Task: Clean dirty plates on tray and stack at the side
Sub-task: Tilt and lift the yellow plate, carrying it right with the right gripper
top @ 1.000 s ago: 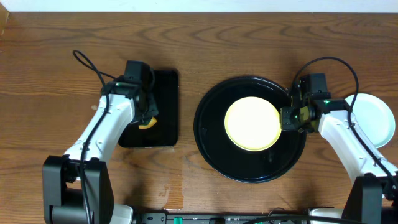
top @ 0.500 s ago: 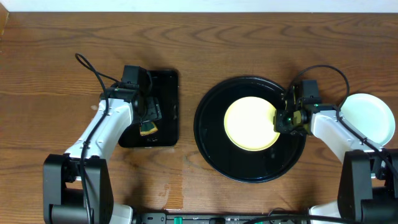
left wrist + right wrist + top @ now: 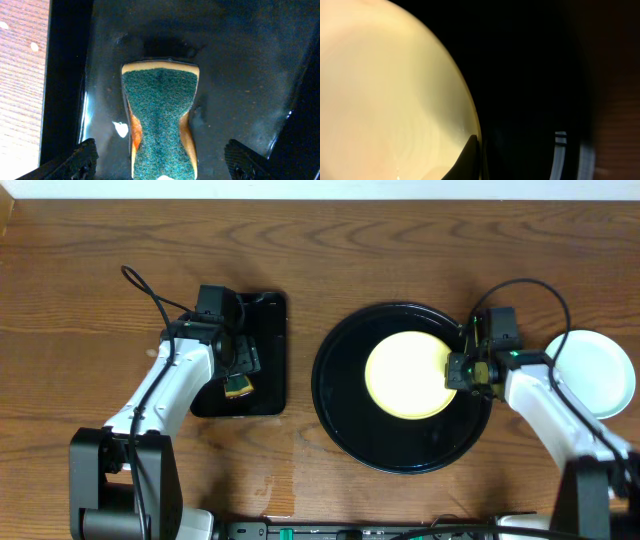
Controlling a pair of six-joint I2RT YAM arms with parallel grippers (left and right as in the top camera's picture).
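Note:
A pale yellow plate (image 3: 405,375) (image 3: 385,90) lies on the round black tray (image 3: 340,415) (image 3: 530,75). My right gripper (image 3: 456,372) (image 3: 479,157) is shut on that plate's right rim, one dark finger (image 3: 467,160) lying over the inside of the rim. A pale mint plate (image 3: 592,372) rests on the bare wood at the far right. My left gripper (image 3: 240,370) (image 3: 162,165) hangs open over a green-and-yellow sponge (image 3: 237,387) (image 3: 160,125), its fingers (image 3: 82,160) well apart on either side and not touching it.
The sponge lies on a small rectangular black tray (image 3: 265,320) (image 3: 240,60) at the left. Brown wood tabletop (image 3: 300,250) surrounds both trays. The right arm's cable (image 3: 540,285) loops above the round tray's right edge.
The left gripper opened and let the sponge go onto the rectangular tray. The right gripper closed on the yellow plate's rim, and the plate shifted slightly right.

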